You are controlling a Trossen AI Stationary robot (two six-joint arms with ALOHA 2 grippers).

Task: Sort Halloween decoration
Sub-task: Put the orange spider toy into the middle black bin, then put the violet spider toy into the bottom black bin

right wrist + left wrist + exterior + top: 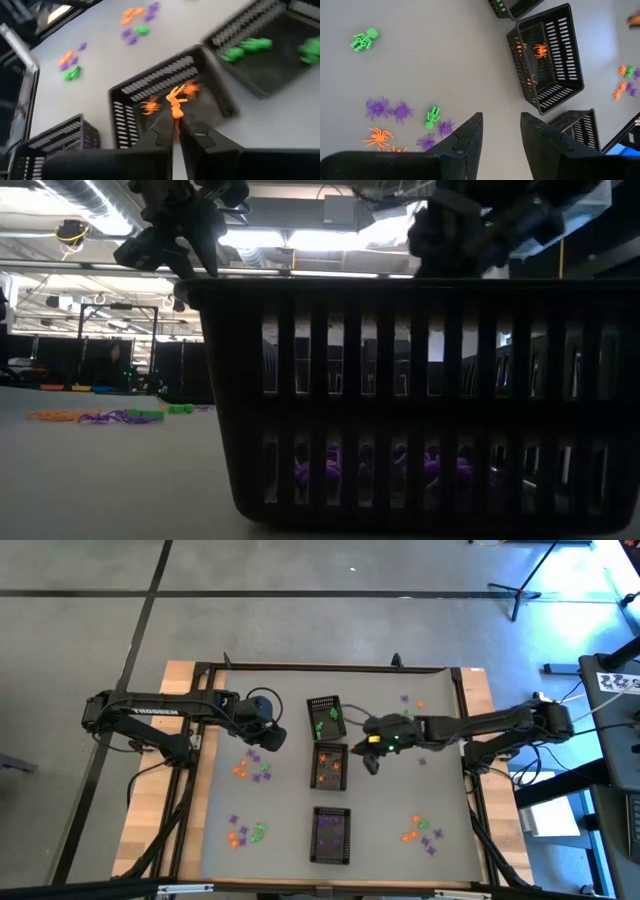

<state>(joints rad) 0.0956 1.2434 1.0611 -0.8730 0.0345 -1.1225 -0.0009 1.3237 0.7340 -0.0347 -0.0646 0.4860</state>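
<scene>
Three black mesh trays stand in a column mid-table: the far one (pixel 325 718) holds green trinkets, the middle one (pixel 330 765) orange ones, the near one (pixel 331 835) purple ones. My right gripper (pixel 176 125) hovers beside the middle tray (pixel 170 95), shut on an orange trinket (pixel 175 107). My left gripper (pixel 502 120) is open above bare table, left of the trays (pixel 272 737). Next to it lie purple spiders (pixel 387 109), a green skeleton (pixel 433 116) and an orange spider (pixel 379 136). My right gripper pinches the orange trinket by one end (pixel 176 116) between its two fingertips. The rest of the trinket sticks out past the tips, lifted clear over the middle tray's edge. The fingers slant downward toward the tray from the table's right side.
Loose mixed trinkets lie in clusters at the left (pixel 252 765), near left (pixel 245 832), near right (pixel 422 832) and far right (pixel 412 700). In the low view the purple tray (pixel 420 400) blocks most of the table. A raised frame (pixel 330 668) edges the grey mat.
</scene>
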